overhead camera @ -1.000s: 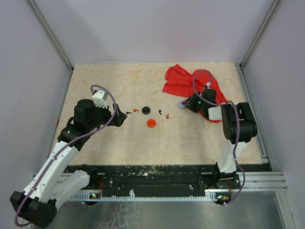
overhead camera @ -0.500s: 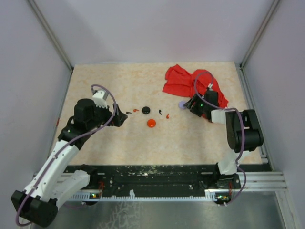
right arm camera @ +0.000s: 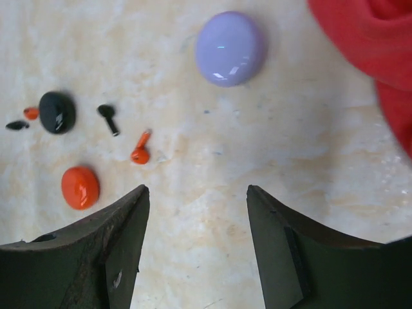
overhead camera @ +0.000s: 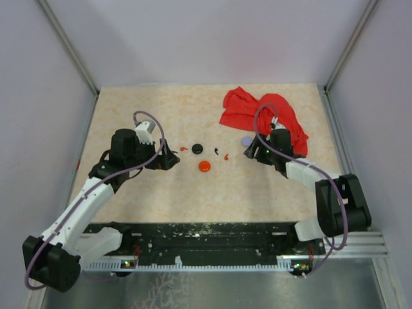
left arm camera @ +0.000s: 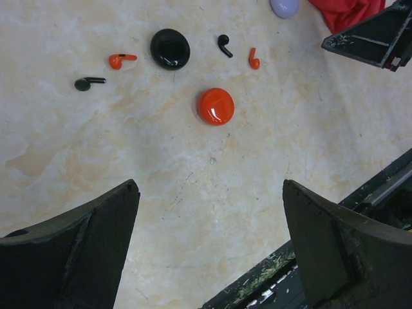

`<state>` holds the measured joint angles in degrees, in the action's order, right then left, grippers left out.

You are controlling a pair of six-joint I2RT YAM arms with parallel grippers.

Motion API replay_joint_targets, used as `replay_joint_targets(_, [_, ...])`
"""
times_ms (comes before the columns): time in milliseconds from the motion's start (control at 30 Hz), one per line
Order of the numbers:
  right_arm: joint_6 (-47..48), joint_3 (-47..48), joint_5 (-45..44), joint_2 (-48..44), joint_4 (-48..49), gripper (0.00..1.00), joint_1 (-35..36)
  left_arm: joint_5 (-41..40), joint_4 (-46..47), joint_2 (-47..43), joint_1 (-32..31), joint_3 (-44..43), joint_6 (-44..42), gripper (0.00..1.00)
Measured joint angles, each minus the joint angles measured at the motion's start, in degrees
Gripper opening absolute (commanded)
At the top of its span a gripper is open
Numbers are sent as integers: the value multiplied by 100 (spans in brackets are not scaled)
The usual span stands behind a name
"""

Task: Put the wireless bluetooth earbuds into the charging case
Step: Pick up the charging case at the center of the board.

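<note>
Our left gripper (left arm camera: 209,193) and right gripper (right arm camera: 196,193) hung spread wide and empty, nothing seated yet: one black earbud (left arm camera: 87,83) lay left of the charging case (left arm camera: 170,48), the other black earbud (left arm camera: 223,44) just right, and we couldn't tell whether that case stood open.

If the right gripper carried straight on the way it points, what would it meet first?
Most likely the bare table top just ahead of the open right gripper, the lavender disc lying off to one side; depth is hard to judge.
</note>
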<state>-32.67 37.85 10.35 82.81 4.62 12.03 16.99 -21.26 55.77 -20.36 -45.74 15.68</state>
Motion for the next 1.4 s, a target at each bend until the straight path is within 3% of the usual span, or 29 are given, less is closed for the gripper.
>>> replay_joint_targets(200, [562, 0, -262, -518, -7, 63, 837, 92, 286, 546, -175, 83, 365, 95])
replay_joint_targets(433, [942, -258, -380, -730, 273, 63, 1425, -343, 431, 1381, -911, -26, 546, 93])
replay_joint_targets(767, [1060, -570, -619, -866, 566, 63, 1460, -1427, 498, 2949, -2048, -905, 575, 92])
replay_joint_targets(1133, [1060, -909, -966, -970, 883, 63, 1460, -2424, 402, 4531, -2472, -1947, 748, 92])
replay_joint_targets(1400, [1058, -938, -1075, -979, 1014, 63, 1460, -3099, 92, 5195, -2669, -2323, 828, 83])
